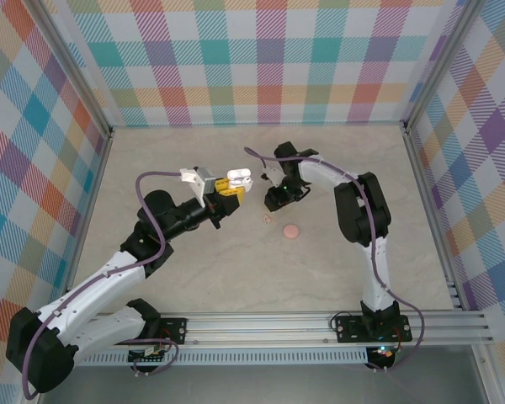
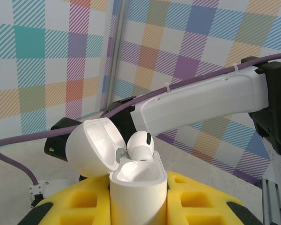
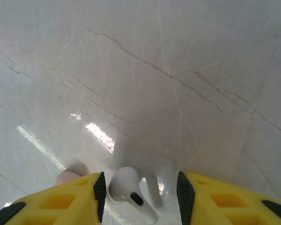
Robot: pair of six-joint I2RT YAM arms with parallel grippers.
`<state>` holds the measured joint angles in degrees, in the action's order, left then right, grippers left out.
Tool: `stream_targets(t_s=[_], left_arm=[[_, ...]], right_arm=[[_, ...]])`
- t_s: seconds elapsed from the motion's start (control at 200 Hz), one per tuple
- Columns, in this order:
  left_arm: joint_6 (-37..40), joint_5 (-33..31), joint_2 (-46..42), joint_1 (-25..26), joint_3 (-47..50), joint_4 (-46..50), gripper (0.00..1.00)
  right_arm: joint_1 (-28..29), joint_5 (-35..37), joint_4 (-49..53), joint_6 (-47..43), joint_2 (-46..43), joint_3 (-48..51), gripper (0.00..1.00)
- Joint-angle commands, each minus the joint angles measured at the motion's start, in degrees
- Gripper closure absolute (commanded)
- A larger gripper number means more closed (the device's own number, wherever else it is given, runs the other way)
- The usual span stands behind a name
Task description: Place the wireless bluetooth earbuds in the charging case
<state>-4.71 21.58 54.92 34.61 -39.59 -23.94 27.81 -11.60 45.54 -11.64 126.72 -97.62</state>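
We see the charging case [image 2: 138, 187] and the seated earbud [image 2: 140, 144] as glossy white plastic, smooth. Left fingers [image 2: 210, 199]: matt yellow plastic with moulded pockets. Tabletop [image 3: 178, 70]: smooth, stone-look, slight sheen, fine veins. Frame rail [image 1: 320, 324]: ribbed bare metal. Walls [image 1: 261, 59]: matt check print.
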Motion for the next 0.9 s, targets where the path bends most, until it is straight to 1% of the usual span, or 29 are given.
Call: stream_targets(t_s=[0.0, 0.09, 0.18, 0.335, 0.355, 0.405, 0.45, 0.625, 0.8, 0.895], left_arm=[[0.1, 0.1, -0.1, -0.7, -2.2, -1.7, 0.98], [0.1, 0.1, -0.1, -0.7, -2.1, -1.7, 0.98], [0.1, 0.1, -0.1, -0.7, -2.1, -1.7, 0.99], [0.1, 0.0, -0.3, -0.6, -2.0, -1.6, 0.98], [0.1, 0.0, -0.4, -0.7, -2.0, -1.6, 0.98], [0.1, 0.0, -0.5, -0.7, -2.0, -1.6, 0.99], [0.1, 0.1, -0.5, -0.7, -2.0, -1.7, 0.98], [-0.1, 0.1, -0.4, -0.6, -1.9, -2.0, 0.98], [0.0, 0.1, -0.4, -0.6, -2.1, -1.8, 0.99], [0.1, 0.1, -0.5, -0.7, -2.0, -1.7, 0.99]], right_arm=[[0.7, -1.1, 2.8, -1.6, 1.4, -1.3, 0.53], [0.9, 0.9, 3.1, -0.6, 1.5, -1.2, 0.58], [0.7, 4.9, 3.1, 2.0, 1.1, -0.8, 0.65], [-0.1, 7.6, 2.9, 5.6, -1.0, 0.9, 0.69], [-0.1, 7.9, 2.9, 7.4, -1.3, 1.1, 0.69], [-0.2, 8.5, 3.0, 8.3, -1.9, 1.6, 0.67], [-0.2, 8.1, 3.3, 8.3, -2.3, 1.8, 0.64], [-0.1, 6.2, 4.5, 9.2, -2.9, 1.5, 0.57], [0.7, 5.4, 5.9, 10.7, -2.9, 0.7, 0.55], [1.3, 6.2, 6.1, 11.4, -2.8, 0.8, 0.54]])
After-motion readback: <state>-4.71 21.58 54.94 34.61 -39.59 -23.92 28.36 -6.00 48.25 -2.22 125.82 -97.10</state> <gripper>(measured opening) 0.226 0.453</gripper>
